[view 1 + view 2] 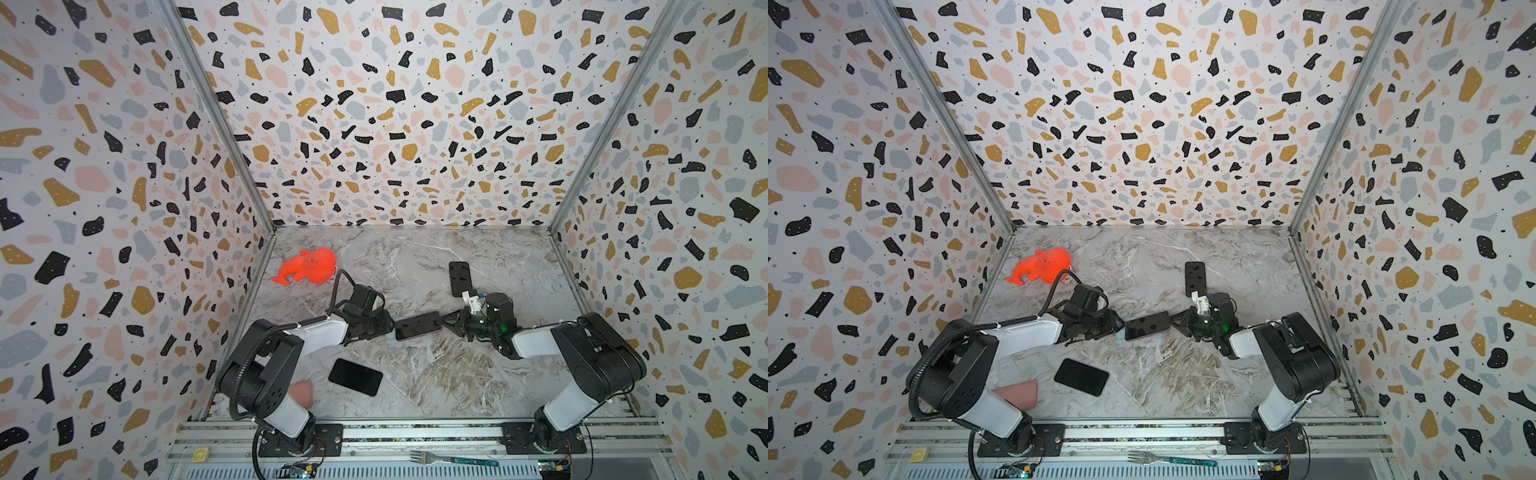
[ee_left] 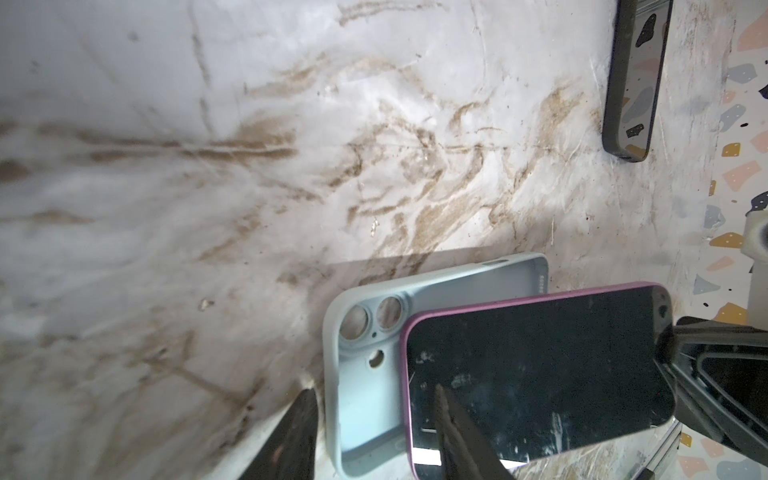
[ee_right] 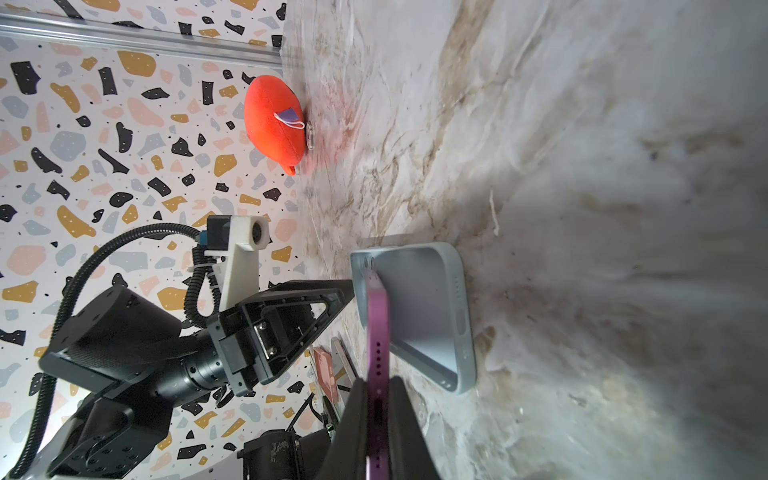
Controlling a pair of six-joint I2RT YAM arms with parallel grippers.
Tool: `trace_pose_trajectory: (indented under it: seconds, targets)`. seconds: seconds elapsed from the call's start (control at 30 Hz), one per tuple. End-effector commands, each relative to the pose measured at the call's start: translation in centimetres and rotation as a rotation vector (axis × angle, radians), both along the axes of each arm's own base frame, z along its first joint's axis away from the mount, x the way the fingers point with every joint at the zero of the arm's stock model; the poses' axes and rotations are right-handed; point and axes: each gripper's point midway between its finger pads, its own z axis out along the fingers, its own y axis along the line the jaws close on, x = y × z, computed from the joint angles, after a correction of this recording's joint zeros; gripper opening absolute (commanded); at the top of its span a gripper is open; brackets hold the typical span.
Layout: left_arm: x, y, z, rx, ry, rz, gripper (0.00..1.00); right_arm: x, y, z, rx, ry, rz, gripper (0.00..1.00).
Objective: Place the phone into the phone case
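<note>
You have a phone point(image 2: 536, 374) with black screen and purple rim, a pale blue case point(image 2: 365, 399), an orange-red toy point(image 1: 309, 266), a grey-white marble table point(image 1: 436, 374) veined brown, walls point(image 1: 374, 124) speckled black, ochre, pink, grey.

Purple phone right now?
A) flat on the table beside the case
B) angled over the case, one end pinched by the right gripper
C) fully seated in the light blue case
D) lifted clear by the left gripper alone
B: in the right wrist view the right gripper is shut on the near end of the purple phone. The phone's far end meets the light blue case by the camera cutouts, and the rest stands off the case floor.
</note>
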Motion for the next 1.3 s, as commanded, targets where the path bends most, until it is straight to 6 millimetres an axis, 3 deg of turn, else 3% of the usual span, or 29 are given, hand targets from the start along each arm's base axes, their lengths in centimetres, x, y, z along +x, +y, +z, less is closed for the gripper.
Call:
trace_pose_trajectory:
  seconds: [0.0, 0.23, 0.67, 1.27]
  targets:
    - [0.6, -0.3, 0.1, -0.01, -0.011, -0.007, 0.46, 1.2, 0.9, 3.6, 0.056, -0.138, 0.026, 0.01]
    - [0.8, -0.3, 0.0, -0.005, -0.018, -0.009, 0.46, 1.5, 1.2, 4.2, 0.067, -0.183, 0.038, 0.01]
    - [1.0, -0.5, 0.0, -0.009, -0.023, -0.01, 0.46, 0.8, 1.9, 0.4, 0.001, -0.071, 0.068, 0.01]
    - [1.6, -1.0, 0.0, -0.016, -0.023, -0.024, 0.46, 0.7, 3.0, -2.5, -0.078, -0.027, 0.157, 0.01]
